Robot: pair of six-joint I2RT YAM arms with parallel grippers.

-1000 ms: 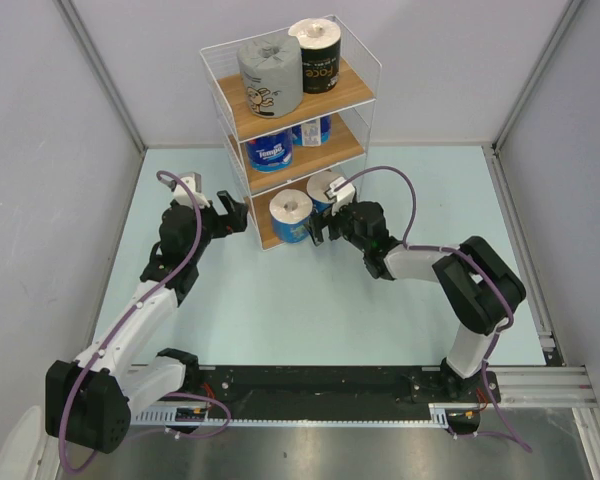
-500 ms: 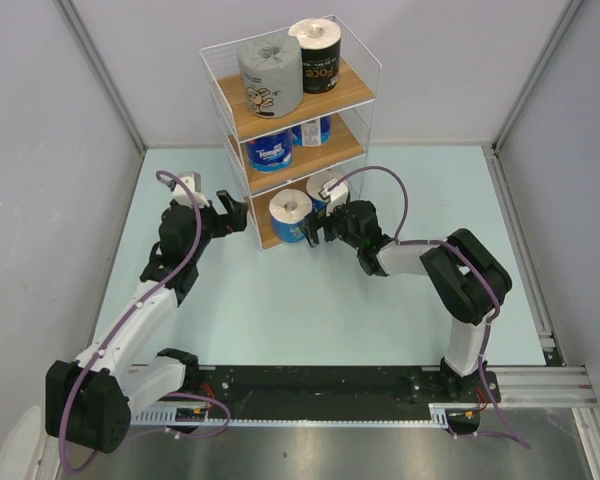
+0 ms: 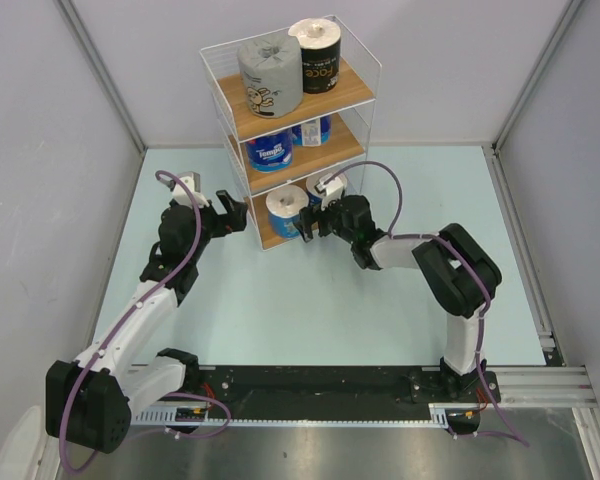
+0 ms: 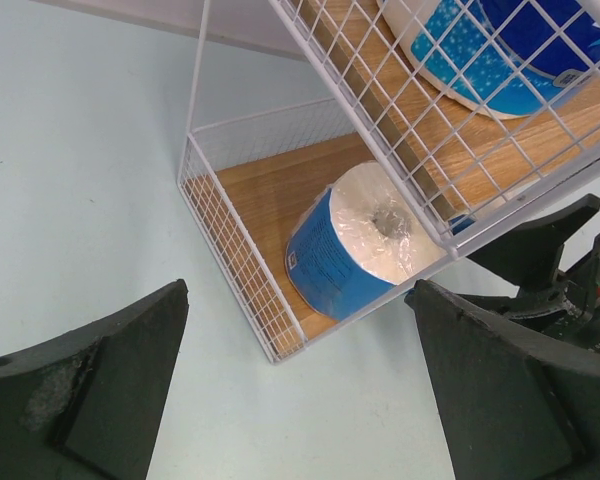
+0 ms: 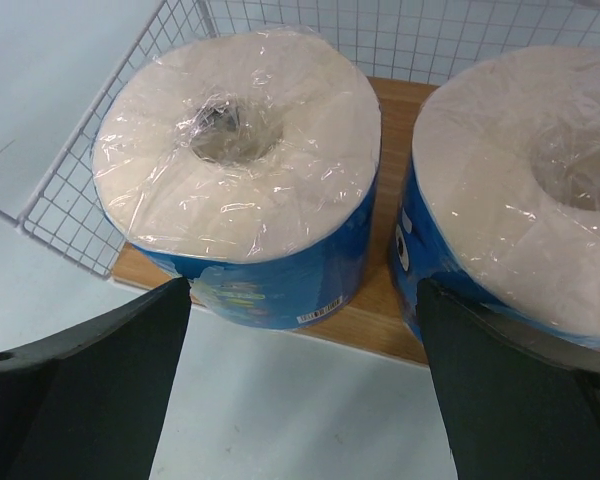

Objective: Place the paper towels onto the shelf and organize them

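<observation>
Shelving looks nearly done: all six paper towels sit on the shelf (image 3: 355, 88) in the upper middle of the overhead view. The grey roll (image 3: 270, 72) and black roll (image 3: 317, 55) are on the top board, two blue rolls (image 3: 270, 152) on the middle one, and two more on the bottom. The right gripper (image 3: 315, 222) hovers at the bottom tier's open front, fingers spread wide, holding nothing. The nearer blue roll (image 5: 240, 150) (core towards the wrist camera) stands at the board's front edge, just beside its neighbour (image 5: 540, 180). The left gripper (image 3: 235, 212), likewise spread and empty, waits by the shelf's left side. I judge only squaring up is left: a gentle push inward, then backing out clear of the wire.
</observation>
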